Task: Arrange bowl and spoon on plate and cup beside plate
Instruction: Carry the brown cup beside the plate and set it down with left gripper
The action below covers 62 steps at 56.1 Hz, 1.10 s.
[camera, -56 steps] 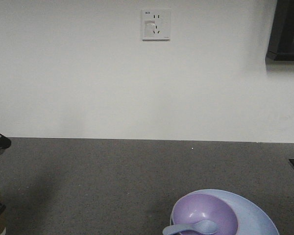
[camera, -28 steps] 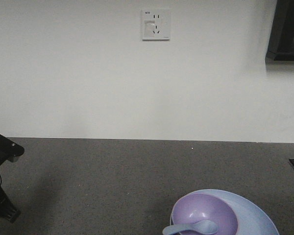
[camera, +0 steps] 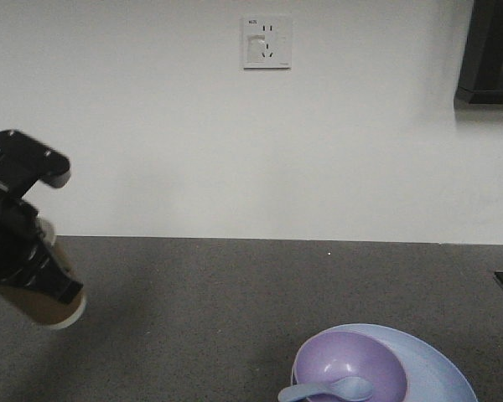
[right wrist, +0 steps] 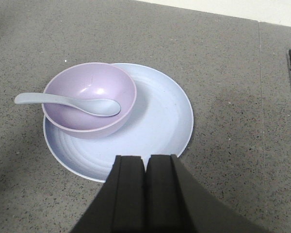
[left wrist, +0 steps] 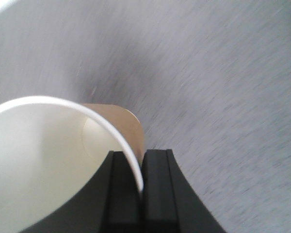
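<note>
Lavender plastic bowl [right wrist: 89,102] sits on wide pale blue plate [right wrist: 160,124], pale spoon [right wrist: 68,101] inside: done. You have left gripper [left wrist: 140,187] pinching brown paper cup [camera: 46,293] rim, airborne far left; set beside plate. Right gripper [right wrist: 145,167] closed, empty.

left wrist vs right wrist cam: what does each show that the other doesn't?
Only the left wrist view shows the cup: white inside, brown wall, its rim pinched by the shut left gripper.

Only the right wrist view shows the plate with the bowl on it and the spoon lying in the bowl, its handle sticking out over the rim. The right gripper is shut and empty above them.

Both show the grey speckled countertop.
</note>
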{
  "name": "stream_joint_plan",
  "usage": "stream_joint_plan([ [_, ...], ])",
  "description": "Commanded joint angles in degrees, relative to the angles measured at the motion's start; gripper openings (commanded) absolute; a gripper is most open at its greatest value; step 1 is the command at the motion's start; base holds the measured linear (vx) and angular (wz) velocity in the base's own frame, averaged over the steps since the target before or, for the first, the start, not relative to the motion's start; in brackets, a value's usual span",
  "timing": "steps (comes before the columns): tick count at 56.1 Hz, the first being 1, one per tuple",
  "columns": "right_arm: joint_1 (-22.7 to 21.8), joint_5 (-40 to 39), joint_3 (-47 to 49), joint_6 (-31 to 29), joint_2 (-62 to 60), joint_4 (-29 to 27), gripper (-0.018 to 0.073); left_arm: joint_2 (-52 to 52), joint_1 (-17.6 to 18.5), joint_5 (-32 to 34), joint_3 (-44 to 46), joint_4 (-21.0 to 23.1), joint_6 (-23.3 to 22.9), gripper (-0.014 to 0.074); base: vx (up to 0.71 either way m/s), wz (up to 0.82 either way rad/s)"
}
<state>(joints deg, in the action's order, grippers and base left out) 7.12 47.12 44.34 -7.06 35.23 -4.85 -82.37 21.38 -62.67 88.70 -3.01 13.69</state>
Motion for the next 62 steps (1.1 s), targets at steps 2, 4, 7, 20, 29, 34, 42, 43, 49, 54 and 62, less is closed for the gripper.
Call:
stream_joint_plan([
  [2,-0.1,-3.8,1.6,0.0,0.1,-0.1,-0.0008,-1.6,5.7,1.0,7.2,1.1,0.2,0.0,0.0,0.0],
  [4,-0.1,-3.6,1.6,0.0,0.1,-0.1,-0.0008,-2.7,7.1,0.9,8.3,1.1,0.1,0.0,0.0,0.0],
  [7,-0.1,-3.5,1.6,0.0,0.1,-0.1,-0.0008,-4.7,9.6,0.5,10.1,1.1,-0.4,0.0,0.0,0.0],
  [20,-0.1,-3.4,1.6,0.0,0.1,0.0,-0.0008,-14.6,17.8,-0.6,16.0,1.1,-2.9,0.0,0.0,0.0],
  [29,-0.1,-3.2,1.6,0.0,0.1,0.0,-0.0008,-19.9,21.3,-1.6,18.8,1.1,-2.9,0.0,0.0,0.0],
  [34,-0.1,-2.8,1.6,0.0,0.1,0.0,-0.0008,-22.1,22.4,-2.4,19.8,1.1,-2.9,0.0,0.0,0.0],
  [42,-0.1,-2.5,1.6,0.0,0.1,0.0,-0.0008,-24.4,23.0,-3.2,20.3,1.2,-2.9,0.0,0.0,0.0],
  [43,-0.1,-2.5,1.6,0.0,0.1,0.0,-0.0008,-24.7,23.0,-3.2,20.3,1.2,-2.8,0.0,0.0,0.0],
  [49,-0.1,-2.5,1.6,0.0,0.1,0.1,-0.0008,-25.8,23.0,-3.0,20.3,3.0,-2.2,0.0,0.0,0.0],
  [54,-0.1,-2.5,1.6,0.0,0.1,0.1,-0.0008,-26.1,23.0,-3.0,20.3,3.0,-2.3,0.0,0.0,0.0],
  [62,-0.1,-2.6,1.6,0.0,0.1,0.1,-0.0008,-26.2,23.0,-2.4,20.3,3.0,-2.3,0.0015,0.0,0.0],
])
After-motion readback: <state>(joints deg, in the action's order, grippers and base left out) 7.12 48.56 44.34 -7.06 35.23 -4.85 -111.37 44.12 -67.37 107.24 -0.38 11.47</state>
